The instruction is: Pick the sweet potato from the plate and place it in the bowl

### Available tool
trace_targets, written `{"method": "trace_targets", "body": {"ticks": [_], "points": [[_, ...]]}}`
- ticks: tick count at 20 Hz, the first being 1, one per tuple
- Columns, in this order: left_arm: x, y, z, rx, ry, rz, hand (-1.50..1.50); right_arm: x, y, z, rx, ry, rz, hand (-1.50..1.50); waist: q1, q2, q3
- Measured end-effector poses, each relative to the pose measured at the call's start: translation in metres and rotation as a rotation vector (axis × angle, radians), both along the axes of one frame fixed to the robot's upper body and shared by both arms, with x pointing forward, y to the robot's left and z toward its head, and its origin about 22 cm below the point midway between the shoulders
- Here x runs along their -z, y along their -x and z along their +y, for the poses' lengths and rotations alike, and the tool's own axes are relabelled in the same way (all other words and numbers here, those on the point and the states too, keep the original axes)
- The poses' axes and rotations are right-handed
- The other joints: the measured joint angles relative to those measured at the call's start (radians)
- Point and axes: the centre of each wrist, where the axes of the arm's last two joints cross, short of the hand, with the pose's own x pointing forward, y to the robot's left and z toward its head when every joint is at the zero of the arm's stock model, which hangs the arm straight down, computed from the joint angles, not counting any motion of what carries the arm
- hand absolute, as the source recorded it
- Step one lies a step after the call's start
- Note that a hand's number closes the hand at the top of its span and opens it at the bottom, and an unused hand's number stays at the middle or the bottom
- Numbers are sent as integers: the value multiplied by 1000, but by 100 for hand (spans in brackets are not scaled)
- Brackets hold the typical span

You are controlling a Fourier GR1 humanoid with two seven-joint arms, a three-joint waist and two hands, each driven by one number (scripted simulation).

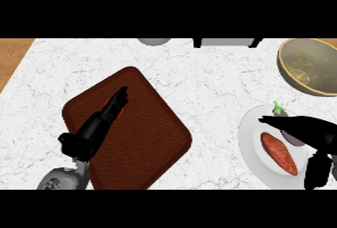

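Note:
An orange sweet potato (279, 153) lies on a white plate (252, 133) at the right of the marble counter. My right hand (309, 129) hovers over the plate's right half, fingers spread and pointing left, just above and to the right of the sweet potato, holding nothing. A purple eggplant with a green stem (281, 111) sits on the plate's far side, partly hidden by that hand. The gold-rimmed bowl (290, 67) stands at the far right corner. My left hand (99, 127) rests open over a brown mat, fingers straight and pointing away.
The brown mat (148, 133) lies diagonally at centre left, with something orange showing under my left fingers. A grey round object (154, 41) and a metal item (226, 42) sit at the far edge. Wooden surface (13, 58) shows at the far left.

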Motion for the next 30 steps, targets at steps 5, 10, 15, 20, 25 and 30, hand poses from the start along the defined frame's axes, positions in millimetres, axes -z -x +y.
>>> {"method": "trace_targets", "body": {"ticks": [5,10,15,20,25,30], "points": [[-2,1,1,0,-2,-9,0,12,9,-4,5,9,-73,-150,1,0,0],[0,-6,-1,-4,-4,-8,0,22,14,-6,15,49,-124,-150,0,0,0],[2,-1,-1,-4,-1,-16,0,35,12,-19,38,78,-129,-150,2,0,0],[-3,0,1,-4,-4,-14,0,52,5,-22,50,93,-97,-150,3,0,0],[-6,-2,-3,2,-4,-15,0,72,-2,-32,55,79,-96,-150,4,-1,-3],[-3,-4,0,3,4,-10,0,83,-3,-22,39,28,-110,150,3,-3,-4]]}}
